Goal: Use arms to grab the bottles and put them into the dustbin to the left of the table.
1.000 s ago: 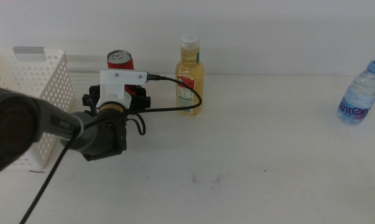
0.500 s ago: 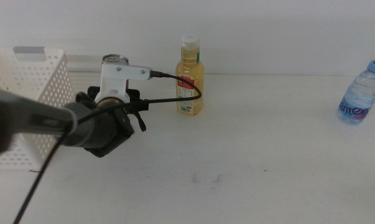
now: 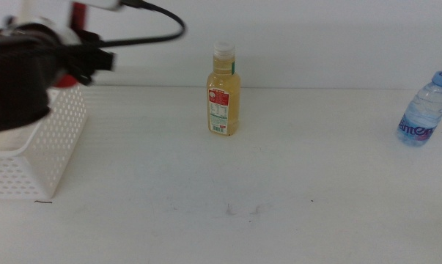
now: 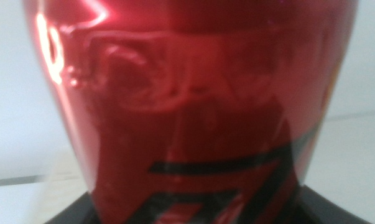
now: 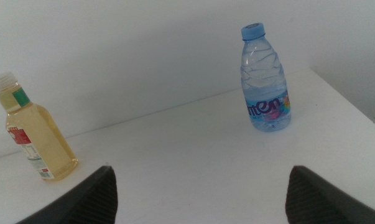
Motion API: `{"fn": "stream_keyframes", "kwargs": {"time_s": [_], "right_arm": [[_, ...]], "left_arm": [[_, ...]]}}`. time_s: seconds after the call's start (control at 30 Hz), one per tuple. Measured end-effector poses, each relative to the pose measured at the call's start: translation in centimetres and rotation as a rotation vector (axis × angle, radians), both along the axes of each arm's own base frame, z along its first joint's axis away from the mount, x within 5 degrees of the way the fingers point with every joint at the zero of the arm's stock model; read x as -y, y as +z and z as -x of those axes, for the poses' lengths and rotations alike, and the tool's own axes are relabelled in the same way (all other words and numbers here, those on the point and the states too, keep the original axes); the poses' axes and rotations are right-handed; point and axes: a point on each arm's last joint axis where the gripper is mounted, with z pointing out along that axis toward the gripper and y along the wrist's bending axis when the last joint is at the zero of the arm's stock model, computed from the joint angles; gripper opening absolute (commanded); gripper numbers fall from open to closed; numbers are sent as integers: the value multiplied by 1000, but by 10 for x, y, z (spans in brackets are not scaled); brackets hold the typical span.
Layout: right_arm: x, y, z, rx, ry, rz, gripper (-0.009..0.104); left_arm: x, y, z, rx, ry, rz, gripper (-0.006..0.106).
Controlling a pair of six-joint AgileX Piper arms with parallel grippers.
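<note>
**Red can lifted over the basket**

The red soda can (image 4: 187,106) filled the left wrist view, gripped at its base by the left gripper (image 3: 80,62), which was clenched on it at the upper left of the frame above the white dustbin (image 3: 30,158). A second before, the can had stood on the table (image 3: 279,183) beside the yellow juice bottle (image 3: 223,92). The water bottle (image 3: 424,110), at the far right, bore a blue label I could not read clearly. The right gripper (image 5: 199,193) waited with jaws spread. What lay inside the dustbin could not be seen.
</note>
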Motion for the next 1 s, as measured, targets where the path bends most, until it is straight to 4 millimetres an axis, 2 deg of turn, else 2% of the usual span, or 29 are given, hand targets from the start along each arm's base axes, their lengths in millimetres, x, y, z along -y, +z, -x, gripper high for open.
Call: {"fn": "stream_keyframes", "kwargs": {"time_s": [0.07,0.17,0.5,0.67,0.87,1.0], "right_arm": [[0,0,0,0,0,0,79],[0,0,0,0,0,0,79],[0,0,0,0,0,0,79],[0,0,0,0,0,0,79],[0,0,0,0,0,0,79],[0,0,0,0,0,0,79]], "left_arm": [[-13,9,4,16,47,-22,-2],[-21,16,10,29,77,-38,-2],[-24,18,12,30,90,-37,-2],[-26,18,15,102,101,55,-2],[-37,39,18,249,-61,138,-2],[-47,36,13,194,-237,190,-2]]}}
